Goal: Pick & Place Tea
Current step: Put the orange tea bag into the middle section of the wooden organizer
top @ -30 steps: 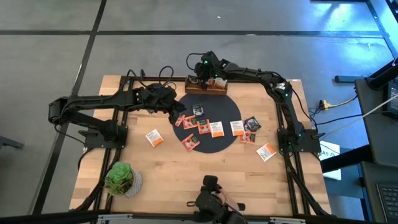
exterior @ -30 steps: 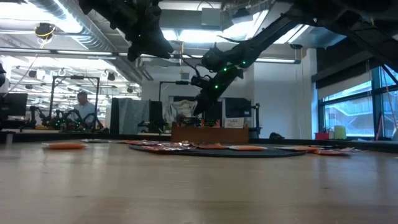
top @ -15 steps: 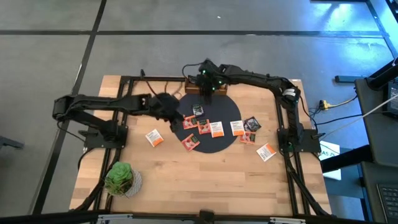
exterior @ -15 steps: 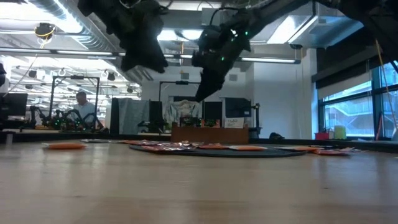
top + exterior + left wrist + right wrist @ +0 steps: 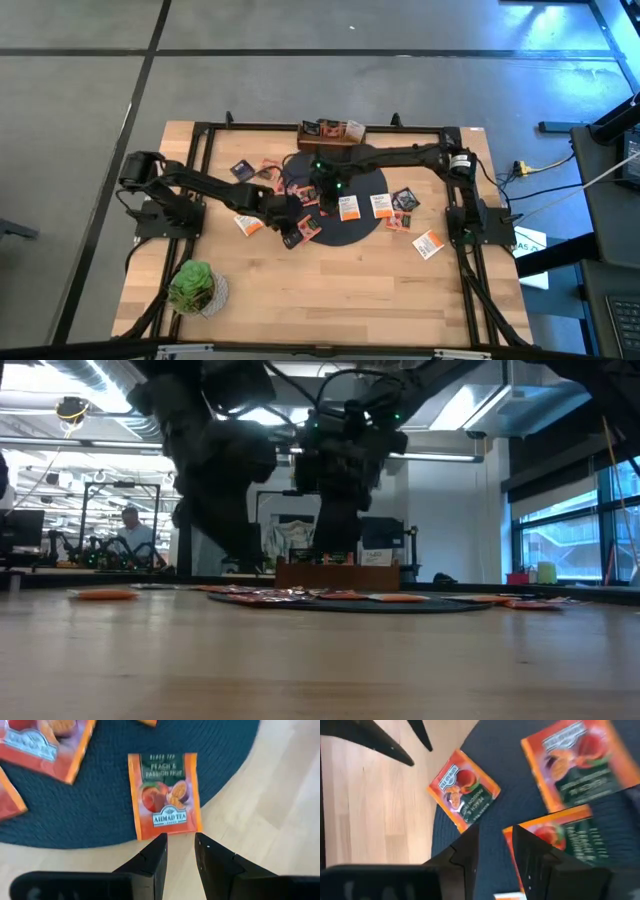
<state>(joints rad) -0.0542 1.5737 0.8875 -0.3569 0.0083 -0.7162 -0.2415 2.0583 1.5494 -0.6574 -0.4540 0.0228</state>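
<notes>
Lying scattered across the round black mat [image 5: 345, 205] at the middle of the wooden table [image 5: 300, 290] are most of the tea packets [image 5: 348, 208], with a few more on the bare wood beside it and several standing in a wooden box [image 5: 330, 133] at the far edge. Nearest the front, a green plant [image 5: 192, 285] sits at the left corner. The left gripper [image 5: 293, 233] reaches in low over the near-left rim of the mat; in its wrist view the fingers [image 5: 156, 857] stand slightly parted and empty, their tips just short of an orange peach and passion fruit packet [image 5: 166, 795] that lies flat on the mat's edge. Farther in, the right gripper [image 5: 322, 190] hangs over the mat's centre, its fingers [image 5: 465, 852] likewise a little apart and holding nothing, above an orange packet [image 5: 565, 850]. Beyond the table, the low view shows a person [image 5: 132, 530] at a distant bench.
</notes>
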